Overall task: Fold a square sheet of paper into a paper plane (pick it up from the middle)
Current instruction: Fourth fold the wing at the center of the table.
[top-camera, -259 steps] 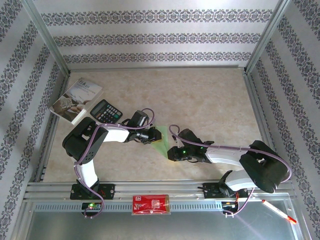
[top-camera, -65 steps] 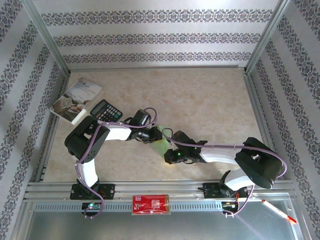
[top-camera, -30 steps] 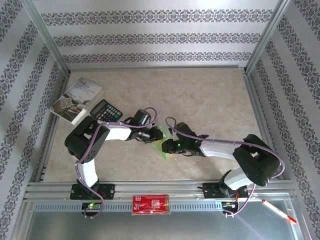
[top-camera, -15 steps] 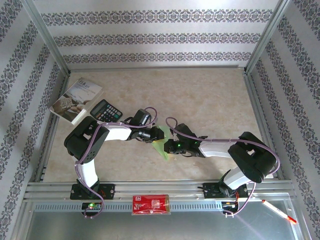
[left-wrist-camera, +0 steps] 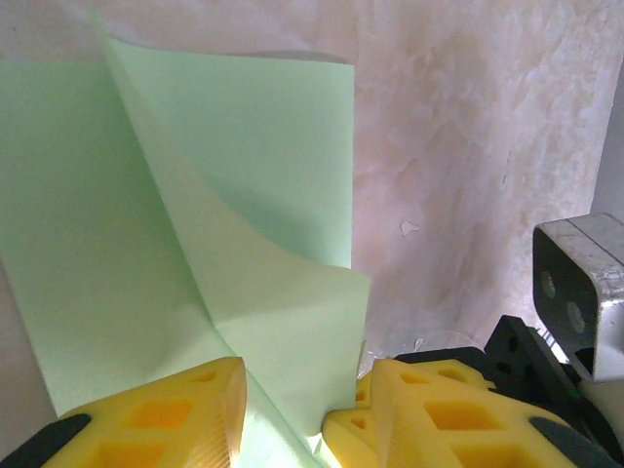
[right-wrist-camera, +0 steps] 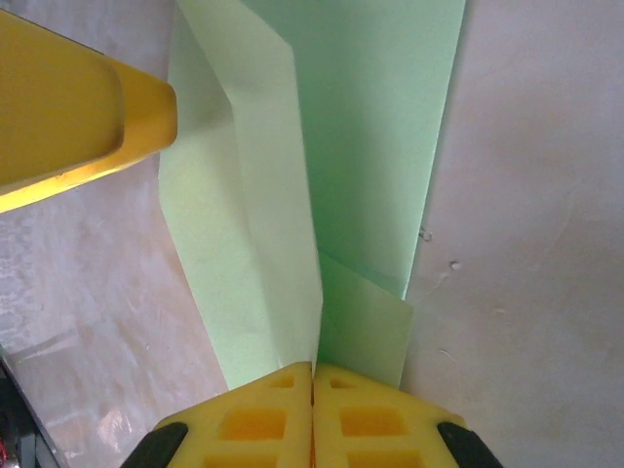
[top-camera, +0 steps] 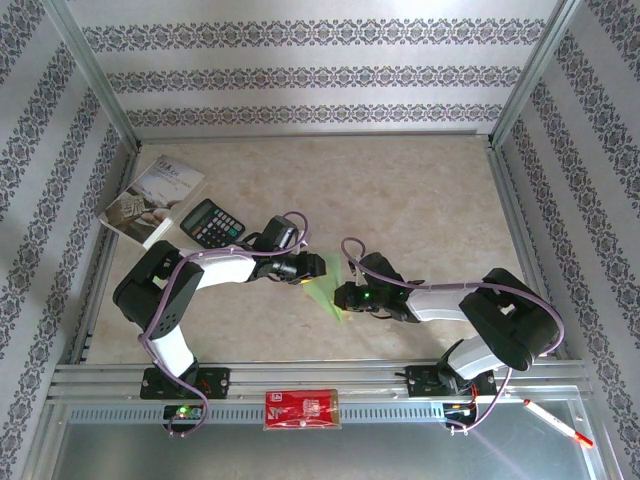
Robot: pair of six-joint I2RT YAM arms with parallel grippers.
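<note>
The square sheet of paper (top-camera: pixel 322 290) is light green and partly folded, lying on the table between the two arms. In the right wrist view the sheet of paper (right-wrist-camera: pixel 370 146) has a raised crease running straight into my right gripper (right-wrist-camera: pixel 312 369), whose jaws are pressed together on it. In the top view the right gripper (top-camera: pixel 342 297) sits at the sheet's right edge. My left gripper (top-camera: pixel 312 268) is at its upper left. Its own view has the left gripper (left-wrist-camera: pixel 307 375) with jaws apart, a curled flap of the paper (left-wrist-camera: pixel 244 175) standing loosely between them.
A black calculator (top-camera: pixel 212 222) and a grey-white booklet (top-camera: pixel 155 200) lie at the back left. A red packet (top-camera: pixel 302 409) rests on the front metal rail (top-camera: pixel 400 395), and a pen (top-camera: pixel 558 422) lies at the front right. The left finger (right-wrist-camera: pixel 78 107) crosses the right wrist view.
The right jaws have closed onto the paper's crease. The left jaws have spread apart, releasing their pinch on the flap. Both grippers stay at the sheet.
</note>
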